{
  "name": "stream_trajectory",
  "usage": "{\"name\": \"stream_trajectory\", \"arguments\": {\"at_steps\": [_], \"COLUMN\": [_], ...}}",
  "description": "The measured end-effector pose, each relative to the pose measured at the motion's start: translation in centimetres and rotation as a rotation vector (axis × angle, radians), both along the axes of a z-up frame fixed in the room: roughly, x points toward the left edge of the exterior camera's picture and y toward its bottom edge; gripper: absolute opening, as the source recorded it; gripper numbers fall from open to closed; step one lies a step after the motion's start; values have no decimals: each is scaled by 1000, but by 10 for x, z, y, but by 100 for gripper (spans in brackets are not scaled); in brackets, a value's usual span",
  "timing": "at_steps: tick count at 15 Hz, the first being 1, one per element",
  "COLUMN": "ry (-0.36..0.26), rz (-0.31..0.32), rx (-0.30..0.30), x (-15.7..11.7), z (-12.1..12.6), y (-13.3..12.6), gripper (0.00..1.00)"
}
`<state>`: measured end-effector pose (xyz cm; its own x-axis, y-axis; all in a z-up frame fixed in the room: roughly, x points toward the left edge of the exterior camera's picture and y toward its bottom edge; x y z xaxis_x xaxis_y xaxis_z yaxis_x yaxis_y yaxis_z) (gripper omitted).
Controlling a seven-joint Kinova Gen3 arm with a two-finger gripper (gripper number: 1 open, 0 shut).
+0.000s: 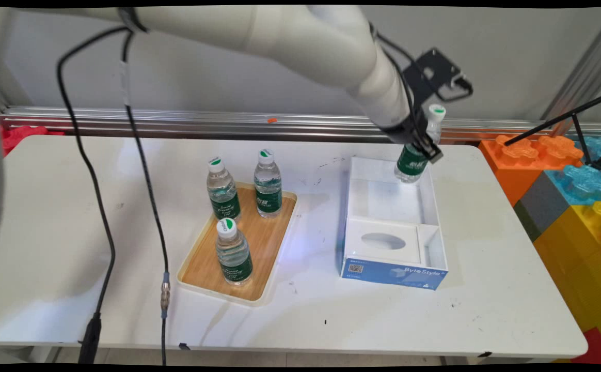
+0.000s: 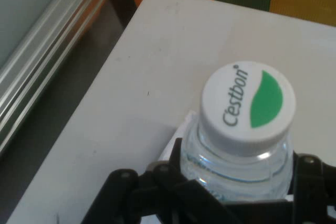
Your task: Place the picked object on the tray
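My gripper (image 1: 421,143) is shut on a small water bottle (image 1: 413,164) with a green label and a white-and-green cap (image 1: 437,110). The bottle hangs tilted over the far right corner of an open white box (image 1: 429,204) with a blue front. In the hand view the cap (image 2: 247,100), lettered C'estbon, fills the lower right, with the black linkage closed round the bottle's shoulder (image 2: 210,174). Three more bottles of the same kind stand upright on a wooden tray (image 1: 205,268): one at the front (image 1: 234,253), two at the back (image 1: 223,190) (image 1: 268,184).
The box has a white insert with an oval hole (image 1: 383,241) at its near end. Black cables (image 1: 145,170) hang over the table's left part. Big orange, yellow and blue blocks (image 1: 574,196) stand off the table's right edge. A metal rail (image 1: 176,121) runs behind the table.
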<state>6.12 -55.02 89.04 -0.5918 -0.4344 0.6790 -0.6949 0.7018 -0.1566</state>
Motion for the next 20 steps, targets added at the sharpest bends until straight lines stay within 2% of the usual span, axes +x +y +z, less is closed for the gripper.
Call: {"name": "stream_trajectory", "arguments": {"at_steps": [5, 9, 11, 14, 20], "ry": [52, 92, 104, 132, 153], "rz": [16, 23, -3, -75, -174], "rx": [0, -19, -14, 12, 52], "x": [33, 87, 115, 164, 250], "z": [79, 129, 138, 143, 132], "y": [28, 65, 85, 119, 159], "gripper": [0, 0, 0, 0, 0]}}
